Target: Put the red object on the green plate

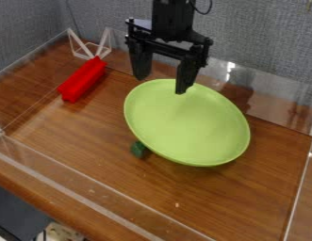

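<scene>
The red object [84,79], a small bright red block, lies on the wooden table at the left, with one end pointing toward the back. The large round lime-green plate [196,127] sits in the middle of the table with nothing on it. My black gripper [163,75] hangs open above the plate's back edge, its two fingers pointing down and nothing between them. It stands to the right of the red block, well apart from it.
A small dark green item [141,149] peeks out at the plate's front left rim. Clear acrylic walls [70,184] ring the table. A white wire stand [83,44] sits in the back left corner behind the block.
</scene>
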`<state>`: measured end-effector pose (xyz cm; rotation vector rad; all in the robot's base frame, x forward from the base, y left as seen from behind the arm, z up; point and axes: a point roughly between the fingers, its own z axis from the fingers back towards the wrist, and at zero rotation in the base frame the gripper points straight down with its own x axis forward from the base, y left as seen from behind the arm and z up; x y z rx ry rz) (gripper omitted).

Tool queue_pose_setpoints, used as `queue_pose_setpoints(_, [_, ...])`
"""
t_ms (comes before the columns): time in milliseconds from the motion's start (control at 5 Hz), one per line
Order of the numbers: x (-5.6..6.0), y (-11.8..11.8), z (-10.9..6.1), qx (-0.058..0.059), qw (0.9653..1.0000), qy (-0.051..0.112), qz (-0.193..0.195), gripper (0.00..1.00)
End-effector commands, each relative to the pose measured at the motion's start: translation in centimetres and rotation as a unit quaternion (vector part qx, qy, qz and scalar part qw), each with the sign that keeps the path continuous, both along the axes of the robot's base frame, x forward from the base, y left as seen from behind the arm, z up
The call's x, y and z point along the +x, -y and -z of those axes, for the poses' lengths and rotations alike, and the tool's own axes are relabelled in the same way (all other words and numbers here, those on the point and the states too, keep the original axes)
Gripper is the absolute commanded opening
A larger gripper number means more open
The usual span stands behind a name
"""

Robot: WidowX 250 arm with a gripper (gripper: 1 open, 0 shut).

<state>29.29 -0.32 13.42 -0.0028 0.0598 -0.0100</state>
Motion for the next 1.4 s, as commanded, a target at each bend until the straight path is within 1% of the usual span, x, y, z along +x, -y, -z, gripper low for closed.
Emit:
queue_pose_setpoints(0, [0.3,-2.4,1.0,0.003,0.9991,-0.006,-0.041,1.00])
queue_pose_setpoints(200, [1.5,-6.4,1.9,0.010,0.9980,-0.002,-0.063,1.00])
queue_pose_setpoints(400, [1.5,-11.3,2.4,0.016,0.9984,0.007,-0.053,1.00])
queue_pose_setpoints(600, [0.9,-15.5,3.0,0.022,0.9986,0.014,-0.046,1.00])
queue_pose_setpoints(800, [1.0,-18.6,3.9,0.025,0.9990,0.019,-0.033,1.00])
queue_pose_setpoints(1000, [2.5,-18.9,4.0,0.026,0.9988,0.023,-0.036,1.00])
queue_pose_setpoints(1200, [3.7,-18.1,3.9,0.025,0.9989,0.026,-0.029,1.00])
